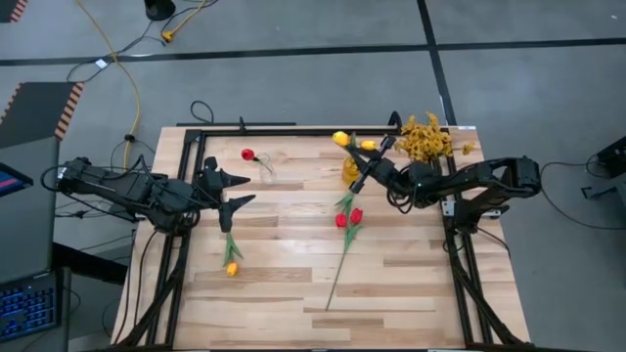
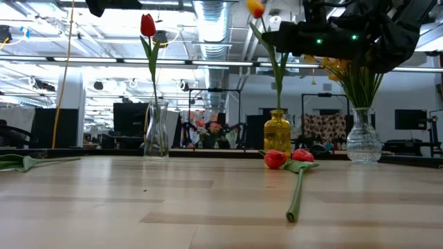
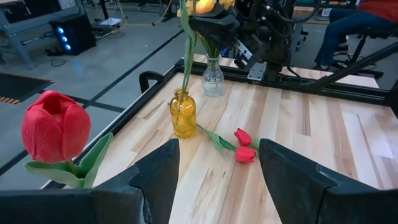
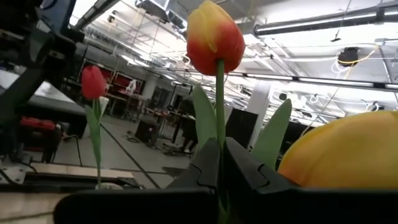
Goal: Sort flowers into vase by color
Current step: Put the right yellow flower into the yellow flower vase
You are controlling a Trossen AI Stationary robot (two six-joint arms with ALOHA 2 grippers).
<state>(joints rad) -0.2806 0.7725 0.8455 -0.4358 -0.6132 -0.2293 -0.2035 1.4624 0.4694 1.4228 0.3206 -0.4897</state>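
My right gripper (image 1: 370,168) hangs over the yellow glass vase (image 2: 277,135), shut on a yellow-orange tulip (image 4: 214,37). A second yellow blossom (image 4: 348,149) is close beside it. A green stem (image 2: 278,83) runs from the fingers down into that vase. One red tulip (image 2: 148,26) stands in a clear vase (image 2: 156,131). Mustard-yellow sprays (image 1: 425,137) stand in a cut-glass vase (image 2: 363,142). Two red tulips (image 1: 347,217) lie at mid-table. Another yellow-orange tulip (image 1: 232,266) lies near the left. My left gripper (image 1: 243,191) waits open at the table's left, holding nothing. My right gripper pinches the tulip's thin stem (image 4: 219,152) between its two fingers, a stretch below the blossom. The fingers slant upward and lie across the stem. The tulip stands upright above the fingers, with its blossom (image 2: 256,7) well above the yellow vase.
A black metal frame (image 1: 293,128) runs along the table's far edge and both sides. The near half of the wooden tabletop (image 1: 391,303) holds only the long stem of the red tulips (image 1: 335,284) and the yellow-orange tulip lying near the left. A seated person's legs (image 3: 354,25) show beyond the right edge.
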